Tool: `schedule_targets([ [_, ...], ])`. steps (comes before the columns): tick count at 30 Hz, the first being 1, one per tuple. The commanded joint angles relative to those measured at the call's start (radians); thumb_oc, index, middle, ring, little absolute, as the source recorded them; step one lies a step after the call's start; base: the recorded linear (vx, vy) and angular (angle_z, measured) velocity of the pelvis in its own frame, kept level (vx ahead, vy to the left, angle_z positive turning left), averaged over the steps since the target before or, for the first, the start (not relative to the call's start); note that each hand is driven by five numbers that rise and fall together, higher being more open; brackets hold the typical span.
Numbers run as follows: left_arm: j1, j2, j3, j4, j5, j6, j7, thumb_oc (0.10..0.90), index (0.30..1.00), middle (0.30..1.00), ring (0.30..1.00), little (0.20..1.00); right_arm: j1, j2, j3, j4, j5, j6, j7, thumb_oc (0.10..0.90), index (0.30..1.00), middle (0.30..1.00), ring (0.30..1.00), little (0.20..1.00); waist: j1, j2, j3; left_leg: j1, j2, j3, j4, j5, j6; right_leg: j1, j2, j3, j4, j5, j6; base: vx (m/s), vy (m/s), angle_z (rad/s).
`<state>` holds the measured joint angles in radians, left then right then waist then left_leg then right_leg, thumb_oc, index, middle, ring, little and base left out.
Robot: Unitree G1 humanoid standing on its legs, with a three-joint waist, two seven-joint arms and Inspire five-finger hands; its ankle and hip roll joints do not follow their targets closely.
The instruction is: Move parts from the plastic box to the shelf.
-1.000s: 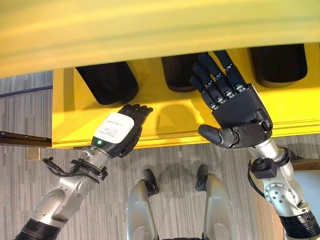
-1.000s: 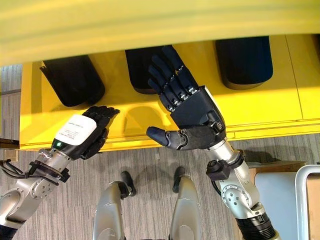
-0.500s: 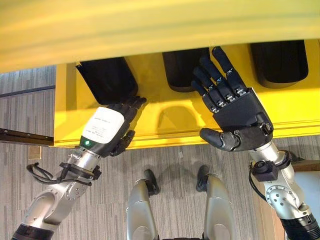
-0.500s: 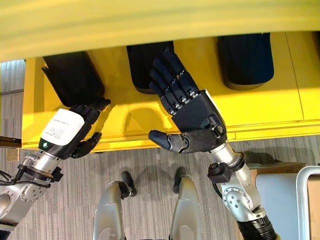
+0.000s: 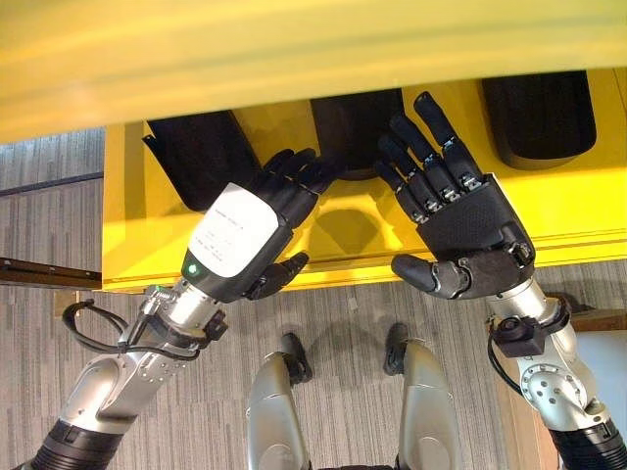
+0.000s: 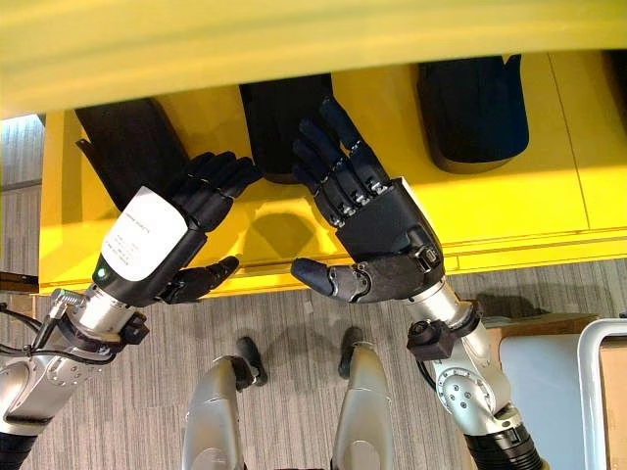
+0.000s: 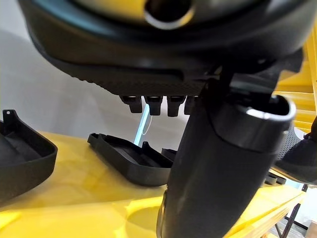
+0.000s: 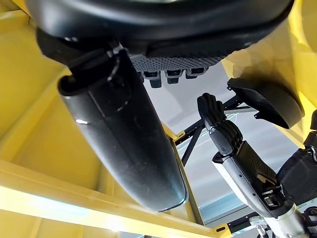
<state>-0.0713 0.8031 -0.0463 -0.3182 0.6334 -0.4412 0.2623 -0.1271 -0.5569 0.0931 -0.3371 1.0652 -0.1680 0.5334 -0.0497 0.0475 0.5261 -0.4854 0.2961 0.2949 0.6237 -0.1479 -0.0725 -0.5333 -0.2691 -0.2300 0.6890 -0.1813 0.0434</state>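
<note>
Three matte black, rounded moulded plastic parts (image 5: 201, 157) lie in a row along the back of the glossy yellow shelf (image 5: 588, 211). The left hand (image 5: 245, 235) hovers over the shelf's front edge, fingers (image 5: 294, 181) released and straight, tips just beside the leftmost part. The right hand (image 6: 377, 230) holds its fingers spread, empty, near the middle part (image 6: 284, 113).

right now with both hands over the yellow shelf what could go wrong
The open left hand has its fingertips at the middle black plastic part; reaching further could shove it back. The open right hand sits close beside it, so the two might collide. The yellow upper shelf board hides the parts' far ends.
</note>
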Motion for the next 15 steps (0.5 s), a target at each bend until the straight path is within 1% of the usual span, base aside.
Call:
schedule_targets([
  [1,-0.051,0.032,0.008,-0.089,-0.002,-0.002,0.149,0.9,1.0,1.0,1.0,1.0,-0.094,0.043,-0.03,-0.098,0.043,-0.071,0.056,0.9,1.0,1.0,1.0,1.0,-0.002,-0.025,-0.047,0.087,0.037,0.034,-0.04,-0.025,-0.024,0.078,-0.071,-0.013,0.001,-0.028,0.102,0.0,0.0,0.0],
  [2,-0.052,0.035,0.008,-0.084,0.014,0.016,0.176,0.9,1.0,1.0,1.0,1.0,-0.096,0.041,-0.027,-0.094,0.043,-0.074,0.058,0.9,1.0,1.0,1.0,1.0,-0.001,-0.024,-0.048,0.087,0.037,0.034,-0.04,-0.026,-0.023,0.078,-0.071,-0.013,0.004,-0.03,0.102,0.0,0.0,0.0],
  [3,-0.053,0.035,0.006,-0.082,0.017,0.019,0.18,0.9,1.0,1.0,1.0,1.0,-0.095,0.042,-0.027,-0.093,0.042,-0.074,0.058,0.9,1.0,1.0,1.0,1.0,-0.002,-0.025,-0.046,0.089,0.037,0.033,-0.036,-0.032,-0.025,0.081,-0.073,-0.013,0.009,-0.036,0.104,0.0,0.0,0.0],
  [5,-0.062,0.037,0.008,-0.063,0.056,0.069,0.214,0.9,1.0,1.0,1.0,1.0,-0.097,0.047,-0.026,-0.094,0.038,-0.072,0.054,0.9,1.0,1.0,1.0,1.0,-0.002,-0.026,-0.048,0.089,0.037,0.03,-0.033,-0.033,-0.023,0.08,-0.074,-0.012,0.015,-0.039,0.103,0.0,0.0,0.0],
  [6,-0.065,0.041,0.012,-0.05,0.061,0.091,0.212,0.9,1.0,1.0,1.0,1.0,-0.098,0.047,-0.025,-0.095,0.038,-0.07,0.052,0.9,1.0,1.0,1.0,1.0,-0.002,-0.026,-0.051,0.086,0.038,0.03,-0.034,-0.028,-0.022,0.076,-0.072,-0.012,0.013,-0.035,0.101,0.0,0.0,0.0],
  [7,-0.064,0.043,0.012,-0.046,0.063,0.094,0.215,0.9,1.0,1.0,1.0,1.0,-0.098,0.048,-0.025,-0.095,0.038,-0.069,0.051,0.9,1.0,1.0,1.0,1.0,-0.003,-0.026,-0.05,0.087,0.038,0.029,-0.03,-0.033,-0.023,0.078,-0.073,-0.011,0.017,-0.04,0.103,0.0,0.0,0.0],
  [8,-0.066,0.045,0.012,-0.034,0.074,0.118,0.22,0.9,1.0,1.0,1.0,1.0,-0.1,0.05,-0.023,-0.096,0.035,-0.066,0.05,0.9,1.0,1.0,1.0,1.0,-0.003,-0.027,-0.052,0.087,0.039,0.03,-0.028,-0.032,-0.025,0.077,-0.073,-0.011,0.018,-0.041,0.102,0.0,0.0,0.0],
  [11,-0.061,0.052,0.016,0.0,0.087,0.167,0.253,0.9,1.0,1.0,1.0,1.0,-0.104,0.05,-0.025,-0.093,0.038,-0.057,0.048,0.9,1.0,1.0,1.0,1.0,-0.003,-0.028,-0.054,0.085,0.043,0.028,-0.022,-0.035,-0.025,0.074,-0.073,-0.007,0.026,-0.043,0.101,0.0,0.0,0.0],
  [12,-0.06,0.052,0.018,0.004,0.088,0.172,0.262,0.9,1.0,1.0,1.0,1.0,-0.105,0.05,-0.025,-0.093,0.038,-0.057,0.048,0.9,1.0,1.0,1.0,1.0,-0.002,-0.028,-0.055,0.082,0.044,0.029,-0.024,-0.03,-0.024,0.071,-0.072,-0.007,0.023,-0.038,0.098,0.0,0.0,0.0],
  [13,-0.059,0.053,0.021,0.027,0.082,0.204,0.277,0.9,1.0,1.0,1.0,1.0,-0.108,0.052,-0.023,-0.089,0.033,-0.057,0.047,0.9,1.0,1.0,1.0,1.0,-0.002,-0.028,-0.056,0.082,0.042,0.026,-0.019,-0.038,-0.024,0.073,-0.072,-0.005,0.03,-0.046,0.1,0.0,0.0,0.0],
  [14,-0.059,0.052,0.026,0.041,0.077,0.223,0.278,0.9,1.0,1.0,1.0,1.0,-0.109,0.059,-0.023,-0.09,0.027,-0.055,0.044,0.9,1.0,1.0,1.0,1.0,-0.001,-0.028,-0.057,0.08,0.044,0.025,-0.022,-0.032,-0.023,0.068,-0.071,-0.005,0.029,-0.041,0.098,0.0,0.0,0.0],
  [15,-0.058,0.052,0.03,0.06,0.067,0.227,0.287,0.9,1.0,1.0,1.0,1.0,-0.111,0.065,-0.021,-0.091,0.023,-0.053,0.04,0.9,1.0,1.0,1.0,1.0,0.0,-0.029,-0.056,0.08,0.044,0.023,-0.02,-0.031,-0.024,0.068,-0.071,-0.004,0.029,-0.042,0.098,0.0,0.0,0.0],
])
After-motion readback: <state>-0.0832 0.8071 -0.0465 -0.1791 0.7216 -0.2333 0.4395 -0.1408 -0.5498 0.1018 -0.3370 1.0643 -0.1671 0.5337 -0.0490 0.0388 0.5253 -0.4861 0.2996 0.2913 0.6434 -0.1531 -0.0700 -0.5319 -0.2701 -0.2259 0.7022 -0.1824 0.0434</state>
